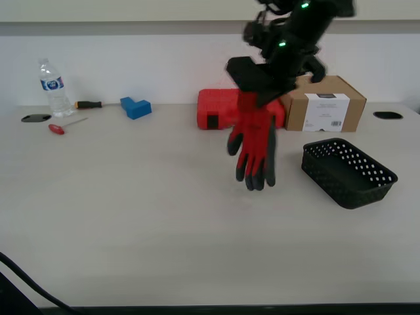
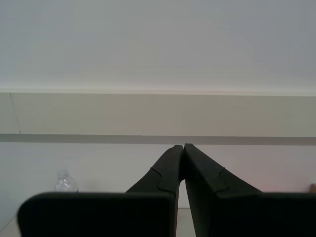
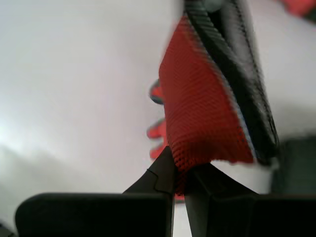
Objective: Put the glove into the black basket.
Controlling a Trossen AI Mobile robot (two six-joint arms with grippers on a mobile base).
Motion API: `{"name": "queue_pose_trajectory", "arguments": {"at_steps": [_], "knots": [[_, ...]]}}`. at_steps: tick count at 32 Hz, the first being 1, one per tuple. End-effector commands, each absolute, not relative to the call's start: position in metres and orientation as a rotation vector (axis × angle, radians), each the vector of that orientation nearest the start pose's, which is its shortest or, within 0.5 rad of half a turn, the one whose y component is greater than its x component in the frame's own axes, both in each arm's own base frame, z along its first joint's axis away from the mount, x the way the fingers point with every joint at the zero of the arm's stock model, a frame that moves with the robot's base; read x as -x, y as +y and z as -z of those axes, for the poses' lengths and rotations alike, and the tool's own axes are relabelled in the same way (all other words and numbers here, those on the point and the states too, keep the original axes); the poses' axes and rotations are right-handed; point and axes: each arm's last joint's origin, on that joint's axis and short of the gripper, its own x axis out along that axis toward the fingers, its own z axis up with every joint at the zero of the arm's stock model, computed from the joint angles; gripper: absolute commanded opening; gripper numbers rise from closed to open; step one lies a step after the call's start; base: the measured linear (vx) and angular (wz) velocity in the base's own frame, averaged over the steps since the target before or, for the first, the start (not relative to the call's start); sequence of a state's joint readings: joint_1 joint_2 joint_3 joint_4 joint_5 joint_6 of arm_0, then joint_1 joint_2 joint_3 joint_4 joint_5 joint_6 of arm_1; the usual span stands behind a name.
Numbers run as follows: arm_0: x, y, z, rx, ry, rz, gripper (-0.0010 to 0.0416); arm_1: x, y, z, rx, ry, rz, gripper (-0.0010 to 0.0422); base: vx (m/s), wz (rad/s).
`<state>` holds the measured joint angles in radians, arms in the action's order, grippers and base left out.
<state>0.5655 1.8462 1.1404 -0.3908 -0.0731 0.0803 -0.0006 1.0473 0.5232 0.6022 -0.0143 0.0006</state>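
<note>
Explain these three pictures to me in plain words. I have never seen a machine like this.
I am a robot with two arms ending in grippers. One picture looks from my body across a table. There my first gripper holds up the glove, fingers dangling, beside the black basket. Behind stand a red case, a cardboard box and a water bottle. The other two look along each gripper: one shows the glove's cuff pinched, the other my second gripper closed on nothing, facing a wall.
</note>
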Motion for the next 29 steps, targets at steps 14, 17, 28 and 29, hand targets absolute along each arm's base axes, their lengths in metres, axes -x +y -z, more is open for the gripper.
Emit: {"name": "queue_pose_trajectory", "arguments": {"at_steps": [14,17,28,29], "knots": [[-0.282,0.049,-0.189,0.012,0.977,-0.123,-0.0002,-0.227,0.0,-0.269,0.0,-0.076,-0.015,0.0,0.001,0.003],[-0.284,0.035,-0.188,-0.003,0.975,-0.082,-0.0002,-0.227,0.001,-0.269,0.0,-0.076,-0.022,0.0,0.0,0.0],[-0.302,0.016,-0.139,-0.004,1.112,-0.035,-0.0002,-0.227,0.001,-0.269,0.0,-0.076,-0.018,0.0,0.0,0.0],[-0.306,0.017,-0.129,-0.007,1.131,-0.039,-0.0002,-0.227,0.001,-0.269,0.0,-0.076,-0.018,0.0,0.0,0.0]]}}
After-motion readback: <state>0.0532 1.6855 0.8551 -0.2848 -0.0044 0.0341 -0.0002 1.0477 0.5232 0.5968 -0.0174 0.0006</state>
